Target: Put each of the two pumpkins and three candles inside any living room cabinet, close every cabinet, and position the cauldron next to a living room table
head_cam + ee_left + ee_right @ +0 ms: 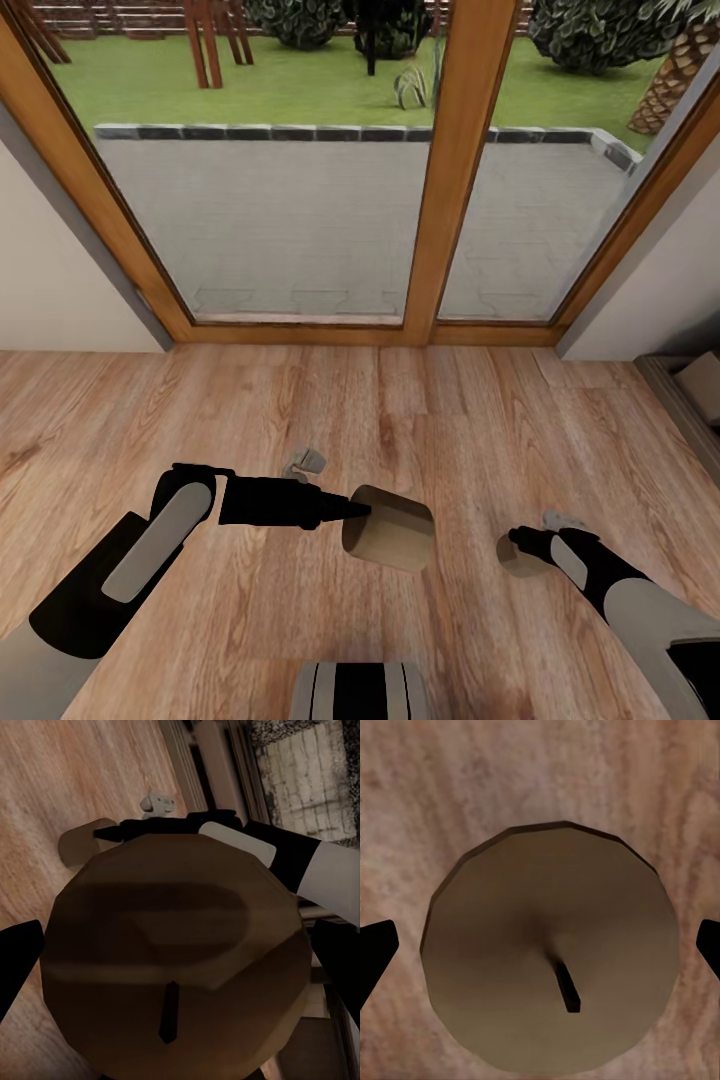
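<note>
Two candles: the left pincer [352,510] grasps one candle [390,528] mid-frame; the right pincer [515,545] is open around another candle [516,560] lower right, on the floor [420,420].

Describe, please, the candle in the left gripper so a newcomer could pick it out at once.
Below the big glass door, over the wood floor, the left gripper holds a beige candle on its side. It looks larger than the candle at the right gripper.

I am looking straight down my right tool [540,945] at the round, grey-beige top of a candle [532,922], its short dark wick [566,988] leaning off center. My two dark fingertips [375,952] are sitting on either side of it, over the wooden floor [540,772].
</note>
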